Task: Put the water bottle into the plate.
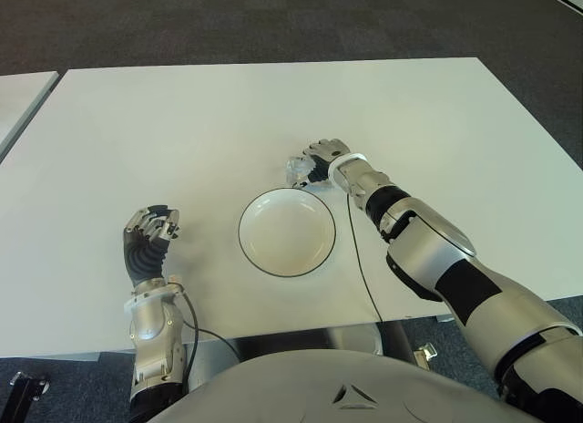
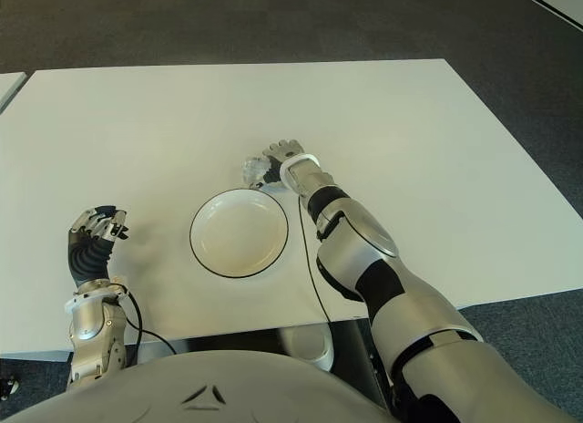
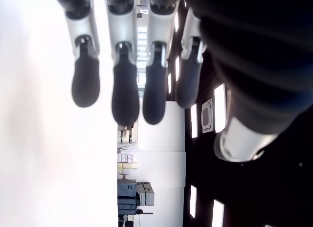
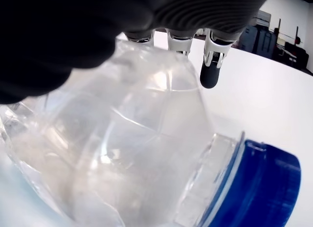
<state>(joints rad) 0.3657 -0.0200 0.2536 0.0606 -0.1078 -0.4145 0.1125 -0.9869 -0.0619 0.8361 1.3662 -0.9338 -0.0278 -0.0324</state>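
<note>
A clear, crumpled water bottle (image 1: 295,171) with a blue cap (image 4: 254,188) lies on the white table (image 1: 182,122) just beyond the far rim of the plate. The plate (image 1: 287,233) is a white dish with a dark rim, and nothing is in it. My right hand (image 1: 326,157) is on the bottle from its right side. In the right wrist view the palm presses on the bottle body (image 4: 122,153) and the fingers (image 4: 211,70) curl over it. My left hand (image 1: 150,233) shows to the left of the plate, fingers relaxed and holding nothing.
A thin black cable (image 1: 360,259) runs from my right wrist across the table to its near edge. A second white table (image 1: 18,99) shows at the far left. Dark carpet surrounds the tables.
</note>
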